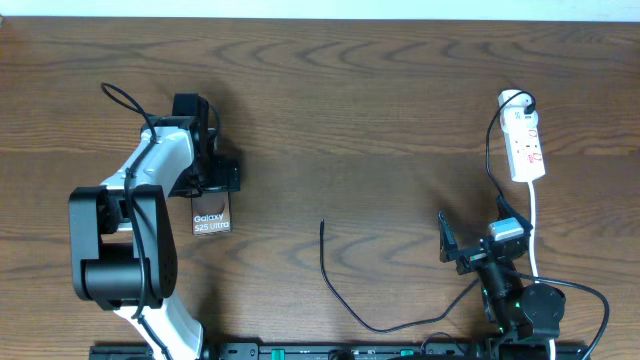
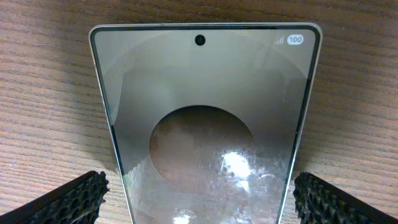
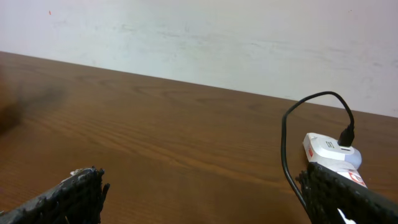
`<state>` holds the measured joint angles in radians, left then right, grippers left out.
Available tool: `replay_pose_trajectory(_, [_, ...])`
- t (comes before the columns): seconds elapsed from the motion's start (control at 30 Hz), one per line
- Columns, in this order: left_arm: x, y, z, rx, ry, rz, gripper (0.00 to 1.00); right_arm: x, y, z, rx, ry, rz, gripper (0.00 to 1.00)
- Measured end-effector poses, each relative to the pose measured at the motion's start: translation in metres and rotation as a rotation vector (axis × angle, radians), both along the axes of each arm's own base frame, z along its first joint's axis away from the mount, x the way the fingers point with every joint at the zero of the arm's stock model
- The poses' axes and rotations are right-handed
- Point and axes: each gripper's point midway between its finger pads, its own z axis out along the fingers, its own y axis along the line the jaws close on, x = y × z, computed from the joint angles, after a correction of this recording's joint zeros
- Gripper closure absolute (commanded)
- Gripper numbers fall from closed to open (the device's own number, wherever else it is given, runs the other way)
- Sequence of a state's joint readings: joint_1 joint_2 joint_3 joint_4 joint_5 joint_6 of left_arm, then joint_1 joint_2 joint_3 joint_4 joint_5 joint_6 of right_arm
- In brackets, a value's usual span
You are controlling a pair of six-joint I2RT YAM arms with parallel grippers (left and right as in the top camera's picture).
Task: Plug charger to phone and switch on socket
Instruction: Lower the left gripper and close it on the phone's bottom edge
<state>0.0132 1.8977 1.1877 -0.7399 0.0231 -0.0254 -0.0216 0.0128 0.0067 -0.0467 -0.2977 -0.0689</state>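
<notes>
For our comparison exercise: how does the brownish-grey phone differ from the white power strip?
The glossy brownish-grey rectangular phone is dark with white lettering; the elongated white power strip bears red markings. The strip has a white adapter plugged in; the black cable has its free tip lying apart from the phone. The phone sits between the left end effector's open fingers; the strip lies untouched. Both lie flat on the table.
</notes>
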Motion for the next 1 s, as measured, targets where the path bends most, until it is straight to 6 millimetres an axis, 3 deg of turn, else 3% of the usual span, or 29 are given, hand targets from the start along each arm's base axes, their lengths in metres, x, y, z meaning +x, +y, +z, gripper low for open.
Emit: replay_pose_trajectory(1.0, [-0.0054,-0.0020,-0.0072,-0.012,-0.004,0.000,0.02,0.0000,-0.0001,0.0000,0.000,0.000,0.000,0.01])
